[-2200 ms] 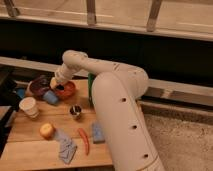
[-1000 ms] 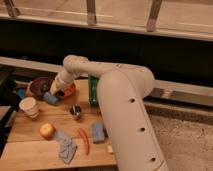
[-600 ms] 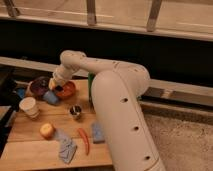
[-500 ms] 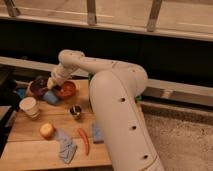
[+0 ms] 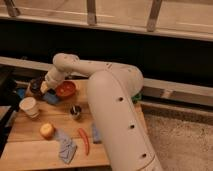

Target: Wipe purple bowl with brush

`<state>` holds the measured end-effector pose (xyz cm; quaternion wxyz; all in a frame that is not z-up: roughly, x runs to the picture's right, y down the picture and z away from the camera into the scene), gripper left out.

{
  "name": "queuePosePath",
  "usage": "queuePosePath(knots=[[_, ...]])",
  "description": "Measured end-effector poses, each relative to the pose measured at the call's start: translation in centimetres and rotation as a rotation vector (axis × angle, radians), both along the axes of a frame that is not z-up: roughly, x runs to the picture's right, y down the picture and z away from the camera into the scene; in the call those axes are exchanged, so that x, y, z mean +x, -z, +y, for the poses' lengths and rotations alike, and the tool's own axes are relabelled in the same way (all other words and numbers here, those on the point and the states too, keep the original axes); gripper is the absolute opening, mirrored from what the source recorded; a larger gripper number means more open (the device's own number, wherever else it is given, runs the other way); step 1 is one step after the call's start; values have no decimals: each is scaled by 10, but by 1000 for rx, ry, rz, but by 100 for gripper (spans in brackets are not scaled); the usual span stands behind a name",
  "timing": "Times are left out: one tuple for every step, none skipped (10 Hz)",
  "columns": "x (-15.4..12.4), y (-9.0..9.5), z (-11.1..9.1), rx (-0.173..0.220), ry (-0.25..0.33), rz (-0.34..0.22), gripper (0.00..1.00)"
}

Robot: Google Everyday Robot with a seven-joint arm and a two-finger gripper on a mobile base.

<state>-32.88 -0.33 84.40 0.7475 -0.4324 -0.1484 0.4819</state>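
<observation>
One gripper (image 5: pixel 45 87) at purple bowl (image 5: pixel 34 86)

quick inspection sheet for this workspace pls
surface: wooden table, crowded
job's things: purple bowl at back left; brush not made out
clutter: orange-red bowl, paper cup, small dark cup, round fruit, red chili, grey cloth
end effector: end effector at the purple bowl's right edge, beside the orange-red bowl
cables: nothing seen
surroundings: dark wall behind, railing above, speckled floor at right
</observation>
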Motion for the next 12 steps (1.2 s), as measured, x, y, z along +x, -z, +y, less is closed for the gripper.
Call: queuePosePath(knots=[[11,0,4,-8,-1,18,0],[20,0,6,-11,-5,32,0],[34,-2,3,-8,-13,58,0],[37,-3,1,-6,-16,66,0],[39,-5,-3,-3,-18,74,0],[42,-11,-7,-3,-21,82,0],[42,-18,-13,-1,-26,81,0],[33,-21,-16,1,-25,72,0],[23,-23,-18,4,-22,58,0],[10,-24,-20,9,-16,38,0],[4,-22,-19,14,-9,24,0],[1,-20,-17,15,-5,14,0]])
